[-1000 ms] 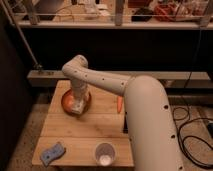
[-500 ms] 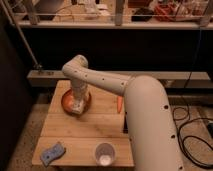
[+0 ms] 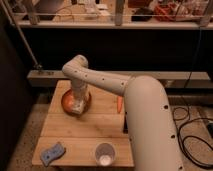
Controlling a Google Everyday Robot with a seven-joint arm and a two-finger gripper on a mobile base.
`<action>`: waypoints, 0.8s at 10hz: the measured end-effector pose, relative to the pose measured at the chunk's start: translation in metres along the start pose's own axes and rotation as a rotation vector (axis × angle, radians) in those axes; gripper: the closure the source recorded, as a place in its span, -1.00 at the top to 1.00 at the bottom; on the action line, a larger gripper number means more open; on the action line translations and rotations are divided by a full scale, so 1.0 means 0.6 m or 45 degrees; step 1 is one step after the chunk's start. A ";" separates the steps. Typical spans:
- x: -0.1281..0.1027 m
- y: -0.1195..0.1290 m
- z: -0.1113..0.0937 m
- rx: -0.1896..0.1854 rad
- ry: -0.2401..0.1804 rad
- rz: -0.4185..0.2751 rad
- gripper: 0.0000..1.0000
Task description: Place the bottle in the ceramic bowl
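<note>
End effector: pale end effector point(image 3: 78, 103) on a smooth white arm, lowered over the bowl, tip inside the rim outline; open or closed, cannot tell.
Bottle: small pale, clear-looking bottle point(image 3: 76, 107) at the tip, above the bowl's middle; long axis seemingly near upright, top hidden.
Bowl: shallow round orange-brown glazed ceramic bowl point(image 3: 65, 102), far left of the table.
Table: light wooden plank table point(image 3: 97, 125).
Further out: slim orange object point(image 3: 119, 104) beside the arm; pale translucent cup point(image 3: 104, 153), white bottom, at near edge; flat blue-grey sponge-like piece point(image 3: 52, 153), near left corner.
</note>
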 end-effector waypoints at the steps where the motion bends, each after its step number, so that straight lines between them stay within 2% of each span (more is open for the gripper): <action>1: 0.000 0.000 0.000 0.000 0.000 -0.001 -0.47; 8: 0.001 -0.001 0.000 0.003 0.001 -0.012 -0.47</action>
